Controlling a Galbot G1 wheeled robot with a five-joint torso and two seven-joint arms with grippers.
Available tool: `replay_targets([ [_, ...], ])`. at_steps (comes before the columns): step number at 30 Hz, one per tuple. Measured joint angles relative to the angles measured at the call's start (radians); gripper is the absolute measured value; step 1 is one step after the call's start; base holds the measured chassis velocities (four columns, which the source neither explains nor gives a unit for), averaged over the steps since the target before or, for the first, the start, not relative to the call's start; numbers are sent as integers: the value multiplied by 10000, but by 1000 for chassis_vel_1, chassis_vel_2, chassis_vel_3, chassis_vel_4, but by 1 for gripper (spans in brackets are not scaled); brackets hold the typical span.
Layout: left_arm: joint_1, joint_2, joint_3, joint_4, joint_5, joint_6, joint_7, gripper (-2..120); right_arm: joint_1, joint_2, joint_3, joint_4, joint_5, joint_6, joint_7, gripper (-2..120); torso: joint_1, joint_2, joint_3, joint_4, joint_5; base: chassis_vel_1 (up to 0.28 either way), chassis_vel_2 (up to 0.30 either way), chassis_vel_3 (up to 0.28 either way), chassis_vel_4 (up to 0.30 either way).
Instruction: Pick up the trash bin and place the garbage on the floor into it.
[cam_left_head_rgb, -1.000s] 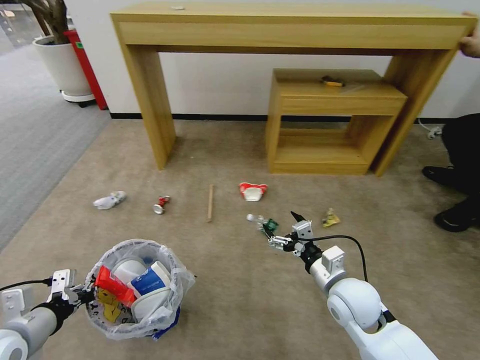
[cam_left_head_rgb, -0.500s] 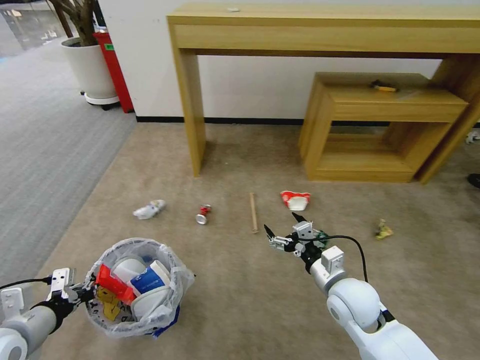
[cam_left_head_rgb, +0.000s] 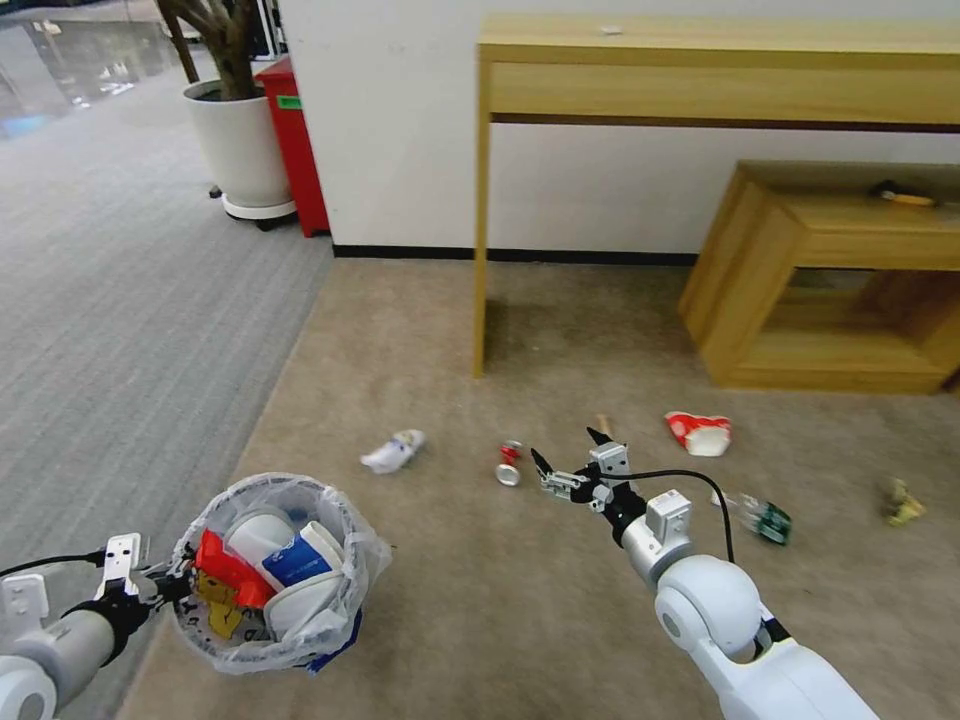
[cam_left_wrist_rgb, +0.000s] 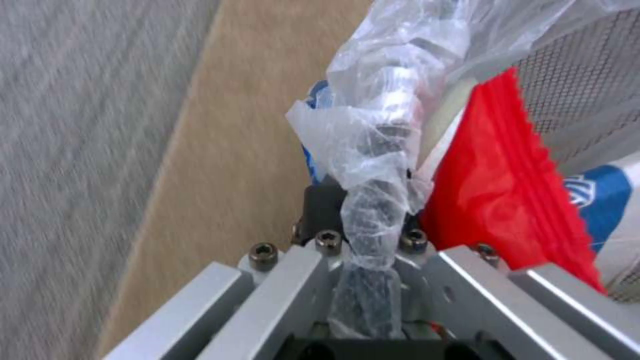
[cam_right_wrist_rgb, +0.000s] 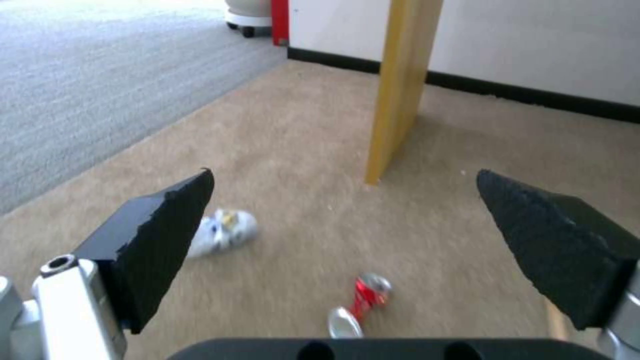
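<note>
The trash bin (cam_left_head_rgb: 275, 590), lined with a crinkly white bag, hangs low at my left, and my left gripper (cam_left_head_rgb: 165, 588) is shut on its rim. The left wrist view shows that gripper (cam_left_wrist_rgb: 367, 220) clamping the bag-wrapped rim (cam_left_wrist_rgb: 373, 165), beside a red wrapper (cam_left_wrist_rgb: 507, 185) inside. My right gripper (cam_left_head_rgb: 566, 447) hovers open over the floor. Garbage lies ahead: a crumpled white wrapper (cam_left_head_rgb: 393, 451), a crushed red can (cam_left_head_rgb: 509, 463), a wooden stick (cam_left_head_rgb: 603, 424) partly behind the fingers, a red-white paper cup (cam_left_head_rgb: 699, 432), a clear bottle (cam_left_head_rgb: 757, 517), a yellowish wrapper (cam_left_head_rgb: 903, 503). Between the right gripper's (cam_right_wrist_rgb: 345, 174) fingers lie the can (cam_right_wrist_rgb: 360, 302) and white wrapper (cam_right_wrist_rgb: 223, 231).
A tall wooden table (cam_left_head_rgb: 700, 60) stands against the wall, one leg (cam_left_head_rgb: 482, 230) reaching the floor near the litter. A low wooden shelf (cam_left_head_rgb: 830, 270) sits under it at right. A white planter (cam_left_head_rgb: 243, 150) and red box (cam_left_head_rgb: 293, 140) stand far left, beyond grey carpet (cam_left_head_rgb: 120, 300).
The whole picture has shifted to the right, so the camera has swung left. Both arms keep their poses; the bin stays held and the right gripper stays open.
</note>
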Motion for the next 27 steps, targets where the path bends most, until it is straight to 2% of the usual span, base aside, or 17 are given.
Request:
replay_targets([
  [2,14,-17,-9,-41,-6,0,11,0,-6,12,-70,-13,-2,-5,39,100,0,0,1,1,13,-11,263,8,-314],
  [5,45,-36,-15,-55,-9,0,17,0,13,19,-137,-84,4,-46,50,100,-1,1,-1,-1,2,-23,257,16,-293],
  [7,57,-43,-28,-56,-10,0,18,0,60,22,-205,-152,52,-96,50,100,-1,1,0,-3,7,-17,231,17,-250],
  [12,46,-61,-166,-60,-136,0,-138,0,796,107,-699,-721,563,-454,158,100,-1,0,1,6,3,-10,204,36,-192],
  [17,-109,-69,-386,20,-359,-1,-453,0,1832,616,-1370,-1848,1497,-1029,316,100,-1,0,0,1,6,-23,67,31,-23],
  [19,-153,-55,-584,60,-450,-1,-467,0,2388,1112,-1761,-2810,1901,-1334,389,100,-1,0,0,0,4,0,0,0,0],
  [20,-153,-55,-584,60,-450,-1,-467,0,2388,1112,-1761,-2810,1901,-1334,389,100,-1,0,0,0,4,0,0,0,0],
  [23,-158,-29,-747,78,-501,0,-448,0,3004,1769,-2206,-4070,2091,-1591,489,100,-1,0,0,2,3,0,0,0,0],
  [24,-158,-29,-747,78,-501,0,-448,0,3004,1769,-2206,-4070,2091,-1591,489,100,-1,0,0,2,3,0,0,0,0],
  [27,-203,-11,-797,116,-513,0,-436,0,3652,2289,-2654,-5333,1793,-1703,303,100,-1,0,0,3,4,0,0,0,0],
])
